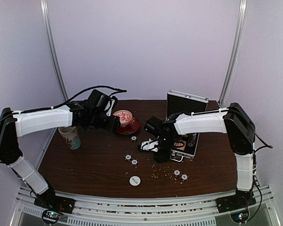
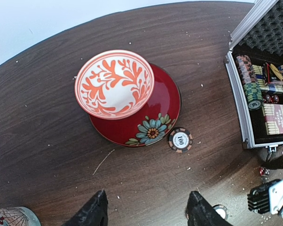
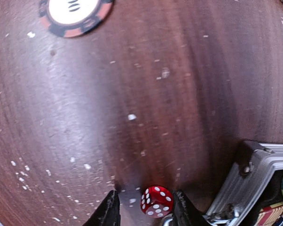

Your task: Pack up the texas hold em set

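Observation:
The silver briefcase (image 1: 187, 123) stands open at the right, with chips and the red-yellow card box (image 2: 278, 118) inside. My right gripper (image 3: 146, 211) is low over the table by the case's front corner (image 3: 254, 174). It is open, and a small red die (image 3: 156, 201) lies between its fingers, against the right one with a gap on the left. My left gripper (image 2: 146, 213) hangs open and empty above the wood, near the red-white bowl (image 2: 114, 84). A "100" chip (image 2: 180, 140) lies beside the saucer. Several chips (image 1: 128, 157) and a white disc (image 1: 135, 180) lie loose on the table.
The bowl sits on a red flowered saucer (image 2: 153, 123) at the table's back middle. A patterned paper cup (image 1: 71, 137) stands at the left. Crumbs are scattered over the brown table (image 1: 85, 165). Two more chips (image 1: 180, 174) lie near the front right.

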### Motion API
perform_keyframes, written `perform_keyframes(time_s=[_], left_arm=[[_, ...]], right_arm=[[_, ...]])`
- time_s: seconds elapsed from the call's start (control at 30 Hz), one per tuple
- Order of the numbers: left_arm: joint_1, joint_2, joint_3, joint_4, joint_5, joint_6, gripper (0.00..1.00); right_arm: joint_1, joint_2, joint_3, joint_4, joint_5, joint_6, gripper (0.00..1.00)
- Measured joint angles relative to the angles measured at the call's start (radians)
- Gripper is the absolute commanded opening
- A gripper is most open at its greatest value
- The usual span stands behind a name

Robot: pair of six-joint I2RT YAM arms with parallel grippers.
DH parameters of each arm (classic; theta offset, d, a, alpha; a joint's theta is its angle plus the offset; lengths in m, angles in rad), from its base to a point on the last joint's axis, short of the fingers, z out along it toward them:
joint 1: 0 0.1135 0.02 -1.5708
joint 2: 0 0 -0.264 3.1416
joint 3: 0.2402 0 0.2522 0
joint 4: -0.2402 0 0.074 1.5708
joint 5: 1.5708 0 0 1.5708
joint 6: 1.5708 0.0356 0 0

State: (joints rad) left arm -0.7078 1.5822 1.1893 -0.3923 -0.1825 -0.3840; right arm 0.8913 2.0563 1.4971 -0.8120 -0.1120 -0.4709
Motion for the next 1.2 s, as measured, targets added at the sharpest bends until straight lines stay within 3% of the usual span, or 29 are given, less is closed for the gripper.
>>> perform_keyframes(time_s=[0.43, 0.87, 1.2], left_arm=[[0.0, 0.0, -0.005, 0.003, 0.004, 0.0, 0.59], [0.0, 0.013, -0.005, 0.003, 0.008, 0.0, 0.59], [0.0, 0.019, -0.005, 0.003, 0.013, 0.0, 0.59]], right_arm=[[0.025, 0.0, 0.002, -0.058, -0.01, 0.0, 0.38], [0.025, 0.0, 0.002, -0.058, -0.009, 0.006, 0.17], [0.015, -0.018, 0.002, -0.063, -0.006, 0.007, 0.13]])
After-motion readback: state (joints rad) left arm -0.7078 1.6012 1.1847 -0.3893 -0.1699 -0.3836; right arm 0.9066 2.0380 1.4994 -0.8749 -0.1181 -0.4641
